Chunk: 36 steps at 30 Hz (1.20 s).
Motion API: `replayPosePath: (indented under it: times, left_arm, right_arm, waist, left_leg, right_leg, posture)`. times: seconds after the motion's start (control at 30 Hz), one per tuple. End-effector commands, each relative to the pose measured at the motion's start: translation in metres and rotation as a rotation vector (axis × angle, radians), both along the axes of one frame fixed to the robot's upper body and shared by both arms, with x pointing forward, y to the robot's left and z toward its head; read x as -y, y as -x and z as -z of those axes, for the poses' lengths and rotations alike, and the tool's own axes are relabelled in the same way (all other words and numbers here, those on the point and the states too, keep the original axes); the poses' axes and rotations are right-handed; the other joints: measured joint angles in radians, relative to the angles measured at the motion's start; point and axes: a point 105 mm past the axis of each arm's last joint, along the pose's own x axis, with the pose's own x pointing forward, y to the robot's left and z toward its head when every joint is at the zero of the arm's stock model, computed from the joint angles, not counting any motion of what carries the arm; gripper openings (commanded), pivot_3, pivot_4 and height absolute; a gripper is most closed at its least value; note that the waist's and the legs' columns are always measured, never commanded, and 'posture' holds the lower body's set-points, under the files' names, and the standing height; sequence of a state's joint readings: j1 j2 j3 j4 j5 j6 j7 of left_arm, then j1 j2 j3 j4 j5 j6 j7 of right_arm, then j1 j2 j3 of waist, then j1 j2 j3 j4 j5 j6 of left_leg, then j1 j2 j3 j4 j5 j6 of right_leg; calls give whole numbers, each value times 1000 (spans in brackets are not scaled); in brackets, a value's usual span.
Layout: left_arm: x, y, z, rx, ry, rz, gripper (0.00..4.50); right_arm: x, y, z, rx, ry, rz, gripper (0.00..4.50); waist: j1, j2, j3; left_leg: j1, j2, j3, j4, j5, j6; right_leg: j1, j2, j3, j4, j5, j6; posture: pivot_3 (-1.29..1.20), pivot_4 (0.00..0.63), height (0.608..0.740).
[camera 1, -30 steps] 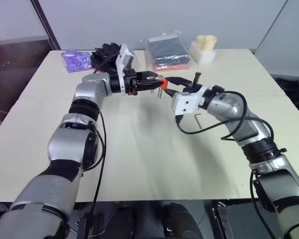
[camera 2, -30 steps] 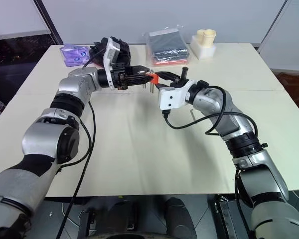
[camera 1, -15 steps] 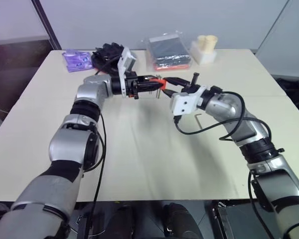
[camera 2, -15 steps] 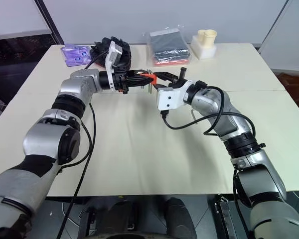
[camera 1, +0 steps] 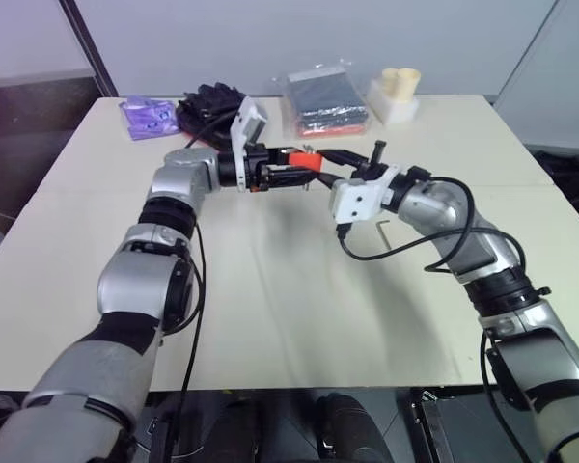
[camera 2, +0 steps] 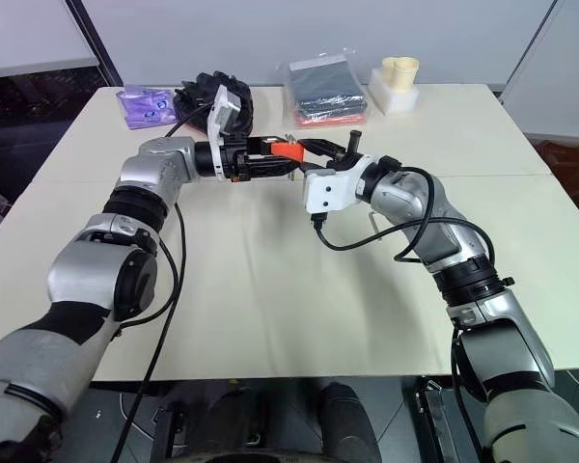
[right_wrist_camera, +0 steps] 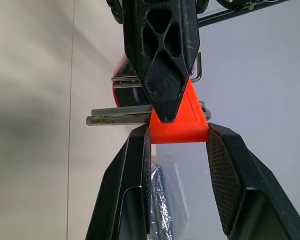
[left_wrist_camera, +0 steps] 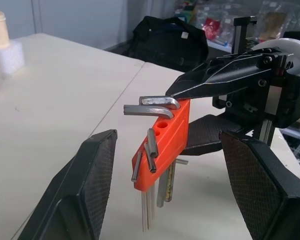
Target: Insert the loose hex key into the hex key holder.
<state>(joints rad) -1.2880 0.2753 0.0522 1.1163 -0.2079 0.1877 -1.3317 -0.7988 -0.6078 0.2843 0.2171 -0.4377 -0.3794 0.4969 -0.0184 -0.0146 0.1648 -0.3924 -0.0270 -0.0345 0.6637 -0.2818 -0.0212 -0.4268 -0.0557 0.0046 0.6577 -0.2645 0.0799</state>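
Head views first: the right gripper (camera 1: 320, 159) is pinching the hex key holder (camera 1: 307, 160) in the air, just above centre frame; the left gripper (camera 1: 294, 166) comes in from the left with its fingers spread either side of that red block, not gripping it; the loose hex key (camera 1: 383, 230) lies flat on the table (camera 1: 270, 318), right of centre, by the right forearm, apart from both grippers.

Left wrist view now: the two textured pads (left_wrist_camera: 97, 170) stand wide with clear gaps to the holder between them; the right gripper's black fingers clamp the block's far end.

Right wrist view: both pads are pressed onto the red block's sides; silvery keys stick out beside them.

Progress, as I read it: the holder is lifted and secured, but the key is not picked up, so fetching, aligning and inserting are all left.

The count: one holder; one loose key; two grippers; several keys seated in the block, exact number hard to tell.
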Motion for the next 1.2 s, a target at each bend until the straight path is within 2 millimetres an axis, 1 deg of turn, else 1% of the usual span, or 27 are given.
replayPosePath:
  times: [0.03,0.1,0.13,0.17,0.2,0.33,0.6,0.8,0.83,0.87,0.93,0.97,1.0,1.03,1.13,1.17,1.2]
  left_arm:
    - [1,3,-12,53,17,20,3392]
    - [2,3,-12,50,22,26,3392]
    - [2,4,-12,49,25,28,2867]
    - [2,4,-12,48,26,30,2508]
    - [2,4,-12,47,27,32,2056]
    - [3,6,-11,43,27,42,48]
    - [3,5,-7,53,1,34,48]
    - [-4,4,-8,82,-19,19,48]
    - [-4,4,-8,84,-20,18,0]
    - [-5,4,-9,86,-20,18,0]
    - [-7,4,-10,97,-23,16,0]
    - [-9,4,-10,104,-29,15,0]
    - [-11,4,-10,112,-37,15,0]
    - [-13,5,-10,119,-46,15,0]
    - [-21,7,-9,156,-76,17,0]
    - [-23,8,-8,176,-89,17,0]
    - [-25,9,-8,206,-106,18,0]
  right_arm:
    - [-5,7,-26,84,-37,-31,1008]
    - [-6,8,-26,85,-34,-36,1008]
    - [-6,8,-25,85,-33,-38,1008]
    - [-6,8,-25,86,-31,-39,1008]
    - [-6,8,-25,86,-29,-40,1008]
    - [-7,10,-24,88,-24,-45,1008]
    - [-6,10,-25,85,-35,-40,1008]
    - [-1,10,-24,61,-51,-31,1008]
    - [0,9,-24,55,-56,-29,1808]
    - [1,9,-24,48,-54,-26,2112]
    - [5,8,-22,39,-41,-10,3004]
    - [9,7,-22,36,-34,10,3515]
    - [15,6,-22,37,-26,31,4126]
    - [24,4,-21,30,-15,65,4436]
    - [55,3,-18,-21,0,161,4436]
    - [64,3,-19,-50,-37,187,4436]
    - [72,2,-20,-99,-111,221,4436]
  waist:
    - [0,0,0]
    - [0,0,0]
    - [0,0,0]
    - [0,0,0]
    - [0,0,0]
    - [-1,0,0]
    - [0,0,0]
    - [0,0,0]
    - [0,0,0]
    - [0,0,0]
    - [0,0,0]
    - [0,0,0]
    - [0,0,0]
    - [0,0,0]
    - [4,0,0]
    - [5,0,0]
    - [5,0,0]
  left_leg:
    - [0,0,0,0,0,0]
    - [0,0,0,0,0,0]
    - [0,0,0,0,0,0]
    - [0,0,0,0,0,0]
    - [0,0,0,0,0,0]
    - [0,0,0,0,0,0]
    - [0,0,0,0,0,0]
    - [0,0,0,0,0,0]
    - [0,0,0,0,0,0]
    - [0,0,0,0,0,0]
    - [0,0,0,0,0,0]
    - [0,0,0,0,0,0]
    - [0,0,0,0,0,0]
    - [0,0,0,0,0,0]
    - [0,0,0,0,0,0]
    - [0,0,0,0,0,0]
    - [0,0,0,0,0,1]
  right_leg:
    - [0,0,0,0,0,0]
    - [0,0,0,0,0,0]
    - [0,0,0,0,0,0]
    - [0,0,0,0,0,0]
    - [0,0,0,0,0,0]
    - [0,0,0,0,0,0]
    - [0,0,1,1,0,0]
    - [0,0,1,1,0,0]
    - [0,0,1,1,0,0]
    - [0,0,1,1,0,0]
    - [0,0,1,1,0,0]
    - [0,0,1,1,0,0]
    - [0,0,1,1,0,0]
    - [0,0,1,1,0,0]
    - [0,0,1,1,0,0]
    - [0,0,2,1,0,0]
    - [0,0,2,1,0,0]
  posture:
    - [0,150,740]
    - [0,150,740]
    - [0,150,740]
    - [0,150,740]
    - [0,150,740]
    - [0,150,740]
    - [0,150,740]
    - [0,150,740]
    - [0,150,740]
    - [0,150,740]
    - [0,150,740]
    - [0,150,740]
    - [0,150,740]
    - [0,150,740]
    - [0,150,740]
    - [0,150,740]
    - [0,150,740]
